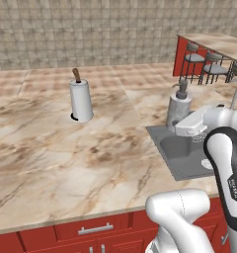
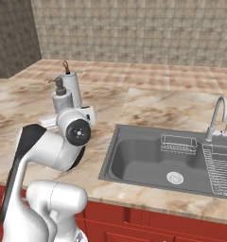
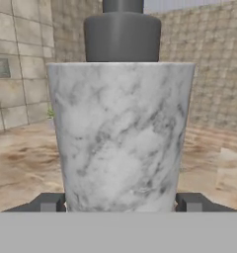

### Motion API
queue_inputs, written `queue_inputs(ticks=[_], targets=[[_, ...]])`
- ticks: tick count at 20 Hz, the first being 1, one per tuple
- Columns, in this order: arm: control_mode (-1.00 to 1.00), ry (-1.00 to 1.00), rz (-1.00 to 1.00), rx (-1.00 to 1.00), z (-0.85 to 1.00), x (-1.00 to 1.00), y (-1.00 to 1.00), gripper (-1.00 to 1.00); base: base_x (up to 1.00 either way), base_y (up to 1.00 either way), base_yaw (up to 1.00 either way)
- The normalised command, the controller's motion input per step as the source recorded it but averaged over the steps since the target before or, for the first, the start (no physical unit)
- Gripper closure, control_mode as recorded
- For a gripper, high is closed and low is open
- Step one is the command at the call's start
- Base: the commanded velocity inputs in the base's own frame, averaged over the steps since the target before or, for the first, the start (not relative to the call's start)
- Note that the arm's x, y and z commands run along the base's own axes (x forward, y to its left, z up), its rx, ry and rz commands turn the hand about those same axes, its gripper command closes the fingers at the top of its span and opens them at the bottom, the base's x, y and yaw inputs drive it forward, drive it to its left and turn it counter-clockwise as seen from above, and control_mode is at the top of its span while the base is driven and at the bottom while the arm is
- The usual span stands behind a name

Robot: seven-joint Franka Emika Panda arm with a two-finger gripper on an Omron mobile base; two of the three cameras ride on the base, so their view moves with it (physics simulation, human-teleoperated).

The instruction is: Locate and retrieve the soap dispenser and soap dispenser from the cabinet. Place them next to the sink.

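The white-grey marbled cylinder soap dispenser [image 3: 120,133] with dark grey pump stands upright between the two-finger gripper's [image 3: 120,202] fingertips, clamped, near the steel sink's [image 2: 116,142] left edge.

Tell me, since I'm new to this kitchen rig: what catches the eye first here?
The marbled soap dispenser looms in the hand view, with the gripper closed on its base, one fingertip on each side. In the base views it is held above the counter by the sink, left of it. Farther back stands a white paper-towel roll.
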Motion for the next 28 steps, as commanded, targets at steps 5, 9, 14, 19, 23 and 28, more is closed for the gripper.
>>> queue_inputs(ticks=[5, 9, 14, 19, 23, 28], targets=[[-1.0, -0.04, 0.24, 0.0, -0.33, 0.31, -0.03, 1.0, 0.0, 0.0, 0.0], [-1.0, 0.03, 0.22, -0.01, -0.32, 0.34, -0.03, 1.0, 0.0, 0.0, 0.0], [-1.0, 0.0, 0.14, 0.0, -0.29, 0.26, -0.11, 1.0, 0.0, 0.0, 0.0], [-1.0, 0.0, 0.14, 0.01, -0.09, 0.36, -0.09, 1.0, 0.0, 0.0, 0.0], [-1.0, 0.0, 0.14, 0.01, -0.14, 0.36, -0.05, 1.0, 0.0, 0.0, 0.0], [-1.0, 0.0, 0.16, -0.01, -0.36, 0.3, 0.0, 1.0, 0.0, 0.0, 0.0]])
